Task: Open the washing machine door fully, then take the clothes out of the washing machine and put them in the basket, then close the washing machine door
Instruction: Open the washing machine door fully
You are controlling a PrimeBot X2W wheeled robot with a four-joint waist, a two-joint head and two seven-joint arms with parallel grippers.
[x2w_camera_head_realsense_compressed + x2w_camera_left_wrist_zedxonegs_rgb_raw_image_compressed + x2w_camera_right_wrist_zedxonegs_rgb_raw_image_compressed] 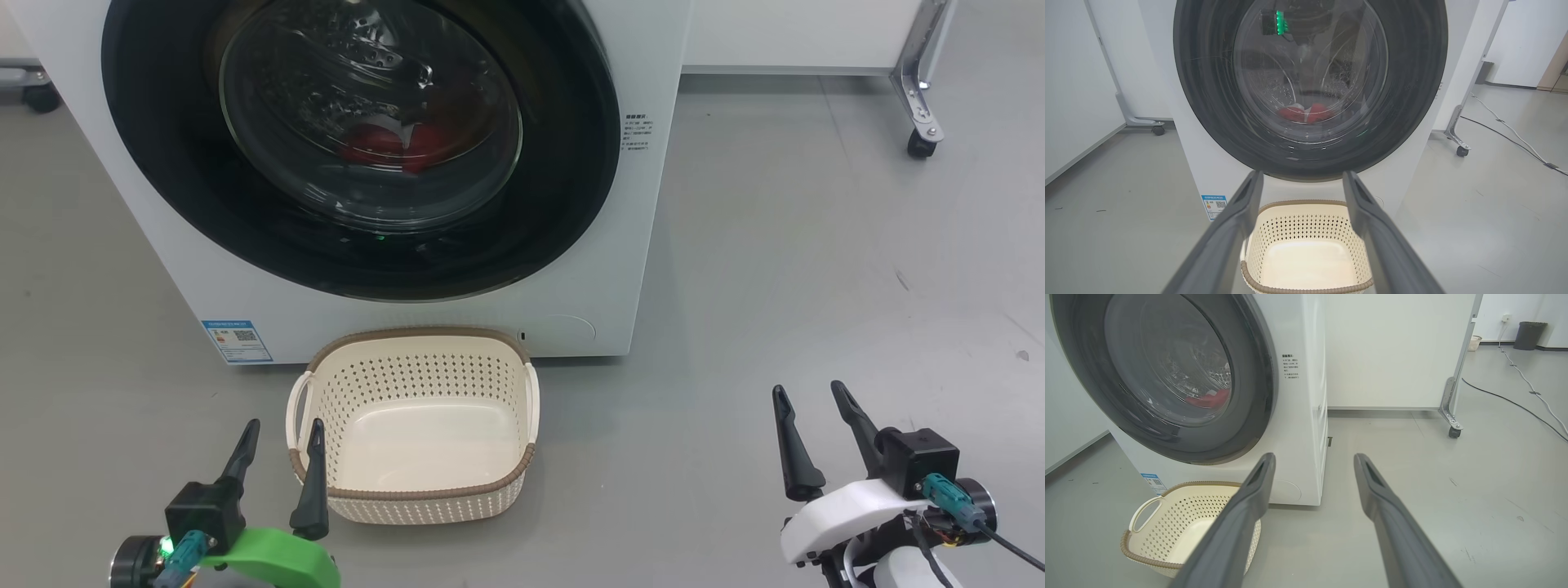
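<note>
The white washing machine (pixel 653 163) stands on the grey floor (pixel 775 261). The washing machine door (pixel 155 163) sits closed against the machine's front, its black ring nearly as wide as the cabinet, with a bulging glass bowl in the middle. Through the glass the steel drum shows, and the red clothes (pixel 392 147) lie low inside it.

The cream basket (pixel 424 333) rests on the floor just in front of the machine, below the door, with nothing in it; its brown rim is close to the machine's lower front panel.

The left gripper (pixel 285 425) hovers low, just beside the basket's left handle, fingers spread and holding nothing. The right gripper (pixel 809 389) hangs well to the right of the basket over bare floor, fingers likewise spread and empty.

A small blue label (pixel 237 340) is stuck low on the machine's front, left of the basket.
</note>
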